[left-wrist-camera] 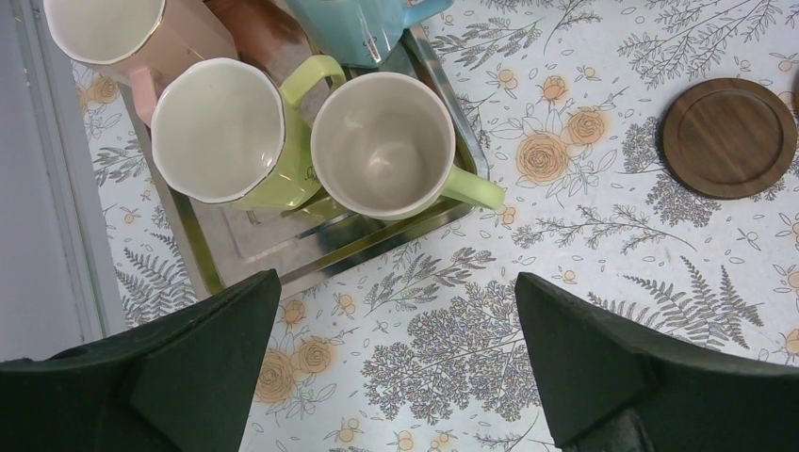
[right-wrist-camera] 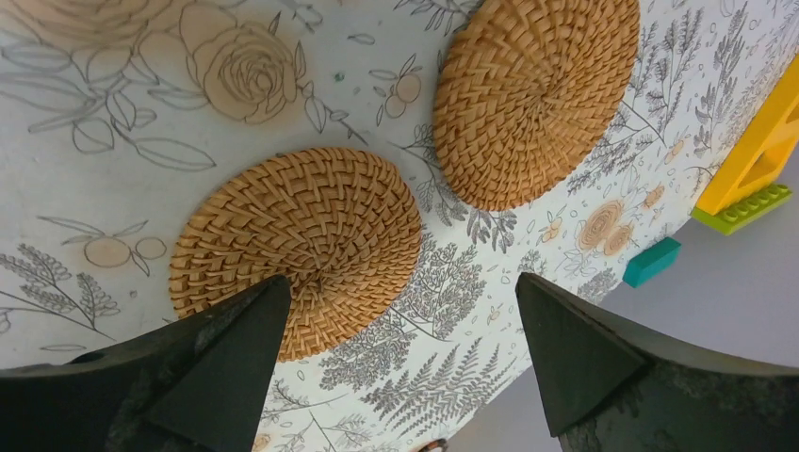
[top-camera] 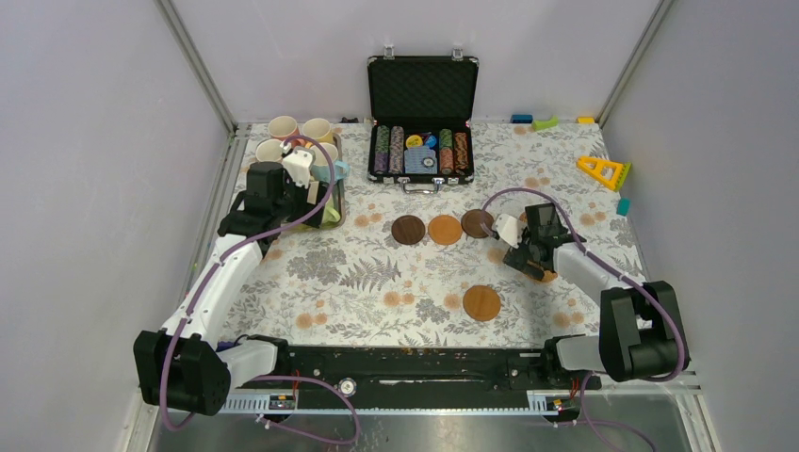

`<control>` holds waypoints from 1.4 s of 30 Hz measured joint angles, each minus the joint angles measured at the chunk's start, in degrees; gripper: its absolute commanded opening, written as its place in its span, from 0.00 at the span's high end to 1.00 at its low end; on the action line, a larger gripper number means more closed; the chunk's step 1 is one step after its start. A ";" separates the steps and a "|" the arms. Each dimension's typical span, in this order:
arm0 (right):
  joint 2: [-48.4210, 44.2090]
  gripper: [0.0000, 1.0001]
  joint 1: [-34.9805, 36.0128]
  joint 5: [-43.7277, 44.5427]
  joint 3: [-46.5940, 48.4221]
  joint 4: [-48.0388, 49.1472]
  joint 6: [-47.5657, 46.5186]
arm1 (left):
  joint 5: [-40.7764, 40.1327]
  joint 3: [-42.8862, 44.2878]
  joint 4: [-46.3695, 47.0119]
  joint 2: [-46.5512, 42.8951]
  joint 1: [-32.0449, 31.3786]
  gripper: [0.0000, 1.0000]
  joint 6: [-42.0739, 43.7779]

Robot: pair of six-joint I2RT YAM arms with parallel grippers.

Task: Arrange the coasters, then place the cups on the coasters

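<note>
Several cups stand in a silver tray [left-wrist-camera: 330, 247] at the back left [top-camera: 300, 141]: a pink cup [left-wrist-camera: 122, 42], a light green cup [left-wrist-camera: 219, 132], a pale green cup [left-wrist-camera: 382, 141] and a blue cup [left-wrist-camera: 353, 24]. My left gripper [left-wrist-camera: 396, 278] [top-camera: 325, 207] hovers open just in front of the tray, holding nothing. Three coasters lie in a row mid-table: dark [top-camera: 408, 230] [left-wrist-camera: 730, 137], orange [top-camera: 445, 229], dark [top-camera: 477, 223]. A tan coaster [top-camera: 481, 302] lies nearer. My right gripper [top-camera: 532, 254] [right-wrist-camera: 398, 282] is open over two woven coasters [right-wrist-camera: 297, 250] [right-wrist-camera: 532, 99].
An open black case of poker chips [top-camera: 421, 122] stands at the back centre. A yellow triangular toy [top-camera: 603, 171] [right-wrist-camera: 754, 151] and a teal block [top-camera: 623, 206] [right-wrist-camera: 652, 262] sit at the right edge. Small blocks [top-camera: 545, 122] line the back wall.
</note>
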 measured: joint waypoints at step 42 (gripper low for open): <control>19.32 0.00 30.95 10.16 25.03 8.46 11.72 | -2.62 0.00 0.63 -0.42 1.18 0.01 -1.25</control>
